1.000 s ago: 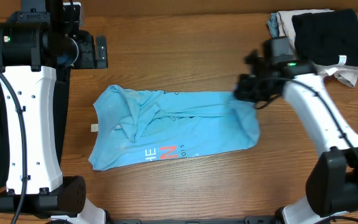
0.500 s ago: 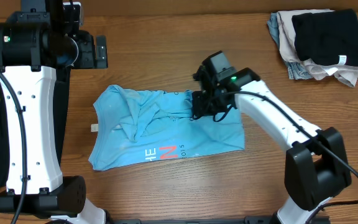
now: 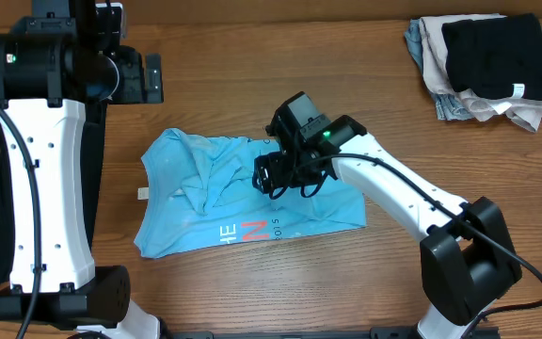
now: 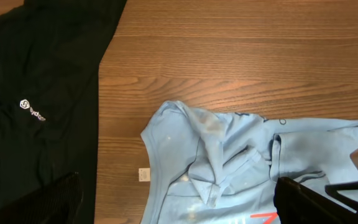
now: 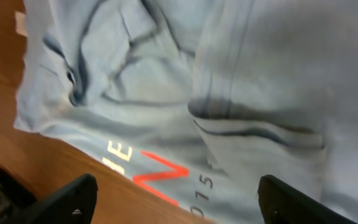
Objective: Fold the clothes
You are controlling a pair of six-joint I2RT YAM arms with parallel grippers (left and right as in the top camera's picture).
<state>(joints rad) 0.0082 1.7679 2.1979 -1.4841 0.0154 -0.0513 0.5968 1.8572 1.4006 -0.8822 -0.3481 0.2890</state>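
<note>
The clothes are a light blue T-shirt (image 3: 215,202) lying crumpled across the middle of the table, its white and red-orange lettering (image 3: 247,231) near the front edge. Its right part is folded over toward the middle. My right gripper (image 3: 273,177) hangs just above the shirt's middle, over that folded layer. In the right wrist view the right gripper (image 5: 179,199) is open, with only cloth and lettering (image 5: 157,177) below it. My left gripper (image 4: 179,205) is raised high over the bare table behind the shirt's left part (image 4: 216,155), open and holding nothing.
A pile of black and pale garments (image 3: 483,56) sits at the back right corner. A black garment (image 4: 36,93) lies along the left side of the table. A small white tag (image 3: 143,194) lies by the shirt's left edge.
My right gripper carried the shirt's right edge leftward over the shirt, then opened and let it go. The left arm stayed still.
</note>
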